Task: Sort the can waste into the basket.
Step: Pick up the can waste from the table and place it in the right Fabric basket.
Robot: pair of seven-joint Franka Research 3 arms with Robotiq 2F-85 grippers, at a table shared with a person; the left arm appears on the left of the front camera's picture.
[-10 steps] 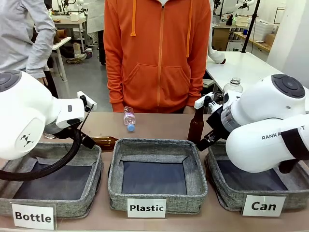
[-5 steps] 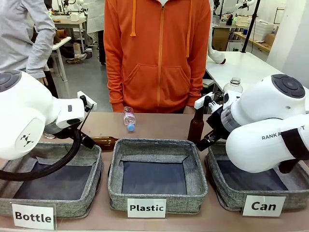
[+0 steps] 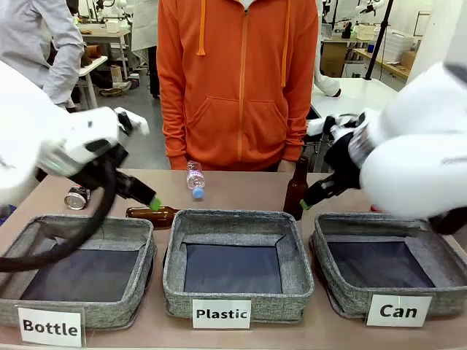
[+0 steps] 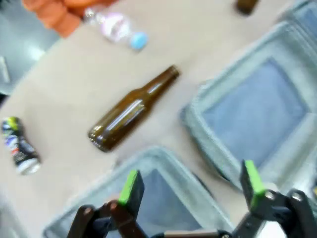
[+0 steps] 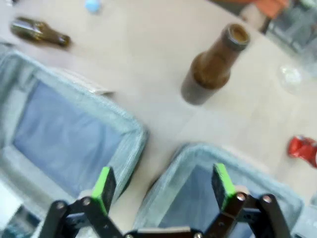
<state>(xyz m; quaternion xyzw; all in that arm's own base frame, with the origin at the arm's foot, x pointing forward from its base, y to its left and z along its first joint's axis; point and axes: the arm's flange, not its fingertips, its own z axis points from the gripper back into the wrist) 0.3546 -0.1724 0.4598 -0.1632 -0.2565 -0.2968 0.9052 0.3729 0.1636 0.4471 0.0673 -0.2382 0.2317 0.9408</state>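
Left gripper (image 4: 190, 183) and right gripper (image 5: 163, 182) both spread, empty. Red can (image 5: 303, 150) lies just beyond the Can basket (image 3: 343, 295); best descend squarely over it, clearing the upright brown bottle (image 5: 213, 69).

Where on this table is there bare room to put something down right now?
Bare tabletop lies between the clear plastic bottle and the upright brown bottle, before the person. The Bottle basket, Plastic basket and Can basket all have bare floors. Crowded: the far left strip, with the dark crushed can and lying brown bottle.
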